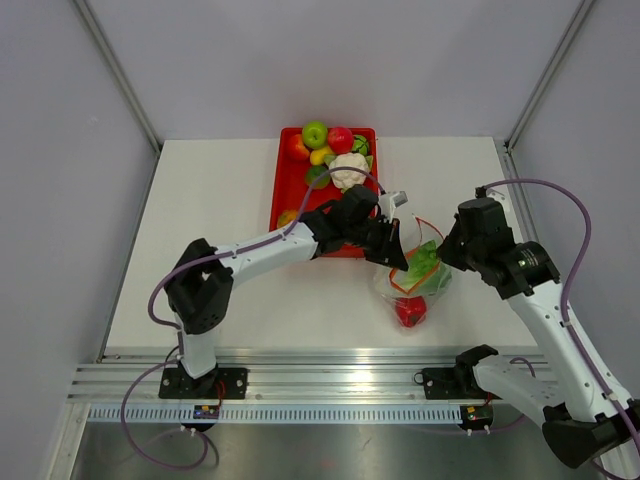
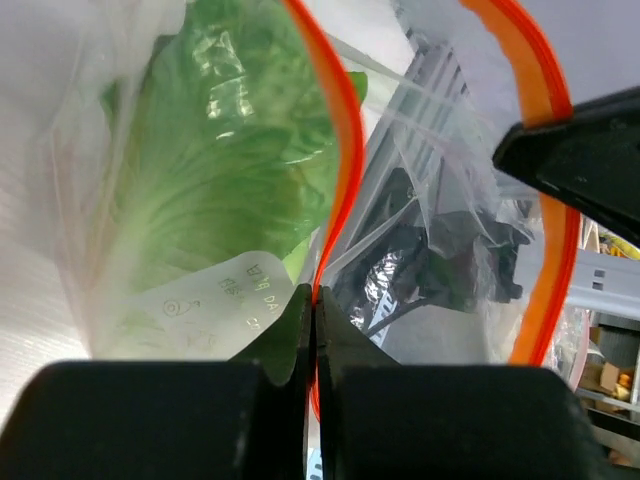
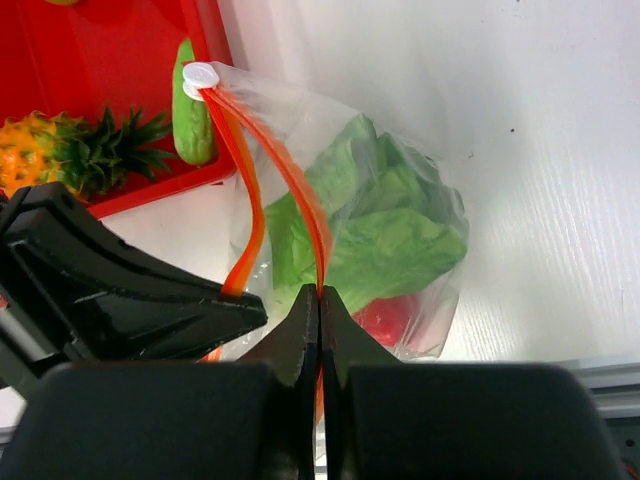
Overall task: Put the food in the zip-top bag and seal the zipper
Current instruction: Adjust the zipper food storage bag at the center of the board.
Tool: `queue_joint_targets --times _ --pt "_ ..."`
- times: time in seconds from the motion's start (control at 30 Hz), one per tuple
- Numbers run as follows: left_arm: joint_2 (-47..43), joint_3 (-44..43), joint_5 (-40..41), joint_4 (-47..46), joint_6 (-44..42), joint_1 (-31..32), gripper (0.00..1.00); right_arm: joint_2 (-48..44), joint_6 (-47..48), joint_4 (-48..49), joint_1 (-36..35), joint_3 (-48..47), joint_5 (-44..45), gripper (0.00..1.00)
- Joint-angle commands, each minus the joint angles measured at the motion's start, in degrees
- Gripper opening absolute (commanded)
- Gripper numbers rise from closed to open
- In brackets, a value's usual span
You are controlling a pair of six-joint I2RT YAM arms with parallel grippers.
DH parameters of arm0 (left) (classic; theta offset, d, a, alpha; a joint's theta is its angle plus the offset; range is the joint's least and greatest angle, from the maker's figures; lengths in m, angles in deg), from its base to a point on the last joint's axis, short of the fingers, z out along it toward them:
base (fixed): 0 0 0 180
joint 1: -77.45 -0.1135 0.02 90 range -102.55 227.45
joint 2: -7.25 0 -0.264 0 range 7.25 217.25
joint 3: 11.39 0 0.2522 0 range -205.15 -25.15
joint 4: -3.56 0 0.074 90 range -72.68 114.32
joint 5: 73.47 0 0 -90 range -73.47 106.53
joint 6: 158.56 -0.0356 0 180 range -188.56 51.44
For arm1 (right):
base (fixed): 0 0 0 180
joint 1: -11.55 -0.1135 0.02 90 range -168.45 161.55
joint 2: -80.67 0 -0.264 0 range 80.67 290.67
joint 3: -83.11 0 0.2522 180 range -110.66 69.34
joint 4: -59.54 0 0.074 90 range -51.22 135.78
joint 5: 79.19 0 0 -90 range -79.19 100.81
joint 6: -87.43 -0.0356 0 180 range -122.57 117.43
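The clear zip-top bag (image 1: 412, 290) is held up over the table right of the tray, its mouth held open. Inside are the green lettuce (image 3: 385, 225) and the red tomato (image 3: 392, 318); the lettuce also shows in the left wrist view (image 2: 225, 170). My left gripper (image 2: 315, 300) is shut on one side of the orange zipper (image 2: 340, 130). My right gripper (image 3: 320, 298) is shut on the other zipper side (image 3: 305, 200). The two strips stand apart, with the white slider (image 3: 200, 76) at their far end. The green cucumber piece (image 3: 192, 125) lies in the tray behind the bag.
The red tray (image 1: 288, 180) at the back centre holds an apple, a white cauliflower (image 1: 348, 168) and other toy produce. A pineapple (image 3: 60, 160) lies in its near part. The two grippers (image 1: 395, 255) (image 1: 442, 255) face each other closely across the bag.
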Motion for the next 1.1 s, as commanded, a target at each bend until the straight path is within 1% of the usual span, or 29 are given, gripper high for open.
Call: queue_joint_targets --times 0.0,0.17,0.23,0.33,0.4,0.53,0.63,0.67,0.7,0.77,0.8,0.83,0.9,0.93,1.0,1.03,1.07 --pt "-5.8 -2.2 2.1 0.7 -3.9 0.2 0.0 -0.6 0.6 1.1 0.1 -2.5 1.0 0.0" --pt "-9.6 -1.0 4.7 2.3 -5.9 0.2 0.0 -0.7 0.3 1.5 0.1 -0.8 1.0 0.0" --pt "-9.8 -0.5 5.3 2.3 -6.1 0.2 0.0 -0.8 0.3 1.6 0.1 0.1 0.6 0.0" --pt "-8.5 -0.2 3.3 2.7 -6.0 0.2 0.0 -0.6 0.3 1.9 0.1 1.0 0.5 0.0" --pt "-9.4 0.4 2.3 1.7 -5.8 0.7 0.0 -0.8 0.3 1.9 0.1 0.9 0.0 0.0" --pt "-15.0 0.9 4.7 3.3 -9.0 2.0 0.0 -3.4 1.1 2.3 0.0 -0.6 -1.0 0.0" --pt "-17.9 4.4 5.5 2.4 -8.8 2.1 0.0 -6.3 1.7 4.2 0.1 -0.2 -3.0 0.0" --pt "-17.7 5.3 6.1 1.6 -8.2 2.1 0.0 -6.4 1.6 4.1 0.1 0.5 -3.2 0.0" --pt "-15.5 6.0 6.6 1.4 -7.7 2.1 0.0 -6.2 1.8 3.9 0.0 2.2 -3.2 0.0" --pt "-11.5 7.1 4.3 -0.2 -6.7 2.1 0.0 -4.0 1.7 3.6 0.2 5.0 -3.1 0.0" --pt "-9.4 7.0 4.0 -0.7 -6.2 2.1 0.0 -3.0 1.3 3.9 0.1 7.9 -3.4 0.0" --pt "-4.5 6.7 2.9 -1.0 -5.9 2.0 0.0 -0.6 1.2 4.2 0.1 8.8 -3.7 0.0" --pt "-1.1 3.9 2.1 0.6 -5.5 2.1 0.0 1.8 0.6 3.6 0.1 8.2 -4.6 0.0" --pt "-0.9 3.1 1.4 1.1 -5.4 2.1 0.0 1.6 0.5 2.9 0.1 7.3 -5.0 0.0" --pt "-3.9 1.8 1.5 1.0 -5.5 2.3 0.0 -0.1 1.1 3.0 0.2 3.8 -5.2 0.0" --pt "-7.9 0.9 3.1 1.5 -6.0 2.4 0.0 -2.7 1.7 3.8 0.1 2.7 -5.3 0.0" --pt "-9.9 0.0 3.4 1.9 -6.2 2.4 0.0 -3.9 1.9 4.1 0.1 1.4 -5.3 0.0"
